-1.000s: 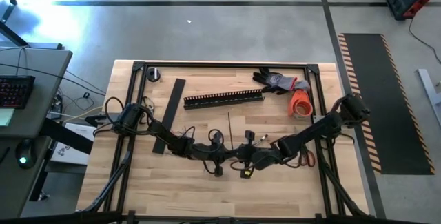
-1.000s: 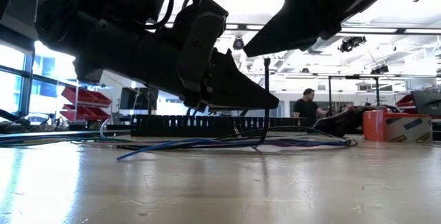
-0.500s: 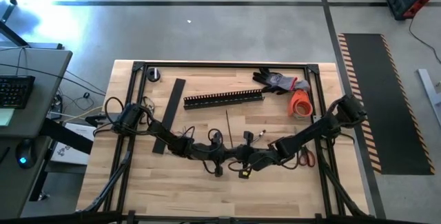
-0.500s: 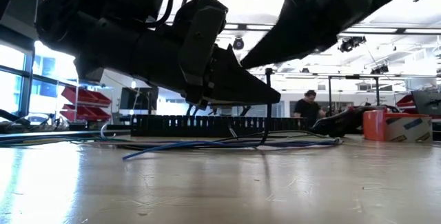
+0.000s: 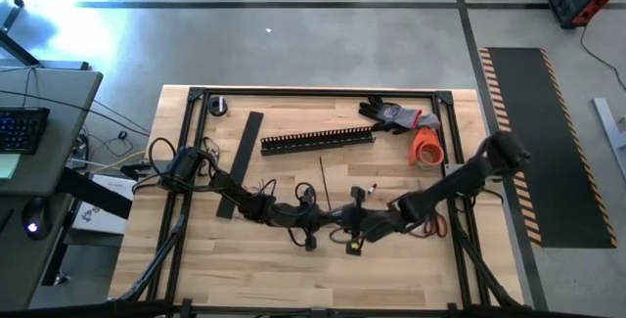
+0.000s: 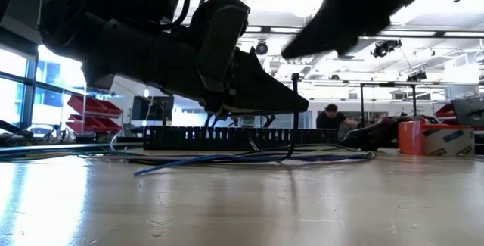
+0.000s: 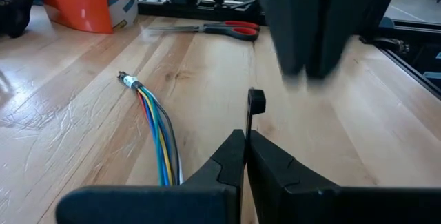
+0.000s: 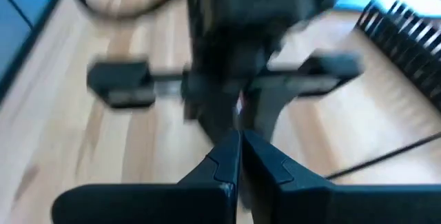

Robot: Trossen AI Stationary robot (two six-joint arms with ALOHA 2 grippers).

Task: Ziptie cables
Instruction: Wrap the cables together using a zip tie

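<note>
The ziptie (image 6: 293,113) is a thin dark strip standing upright in the middle of the table, with its small square head (image 7: 256,101) on top. Its far end (image 5: 322,173) lies on the wood. My left gripper (image 7: 247,140) is shut on it. The cables (image 7: 157,131), a bundle of coloured wires with a small tip, lie flat on the table just beside the left fingers, and the bundle (image 6: 193,163) also shows low across the table. My right gripper (image 8: 240,148), shut with nothing seen between its fingers, hangs blurred just above and beside the left one (image 5: 337,220). My left gripper pinches the ziptie's strip (image 7: 251,122) between its two fingertips, a little below the head. The fingers come nearly level from the table's left and lie across the strip. The head end stands upright above the tips, and the strip bends below them onto the table.
A black slotted channel (image 5: 318,142) lies across the far middle and a flat black strip (image 5: 243,161) lies at the far left. At the right are an orange tape roll (image 5: 425,147), a glove (image 5: 396,114) and red-handled scissors (image 7: 213,27). A person (image 6: 333,117) stands far behind the table.
My right gripper has drawn a little away from the left gripper's tips toward the table's right edge, still shut and now blurred. The left gripper and the ziptie in it stand as before.
</note>
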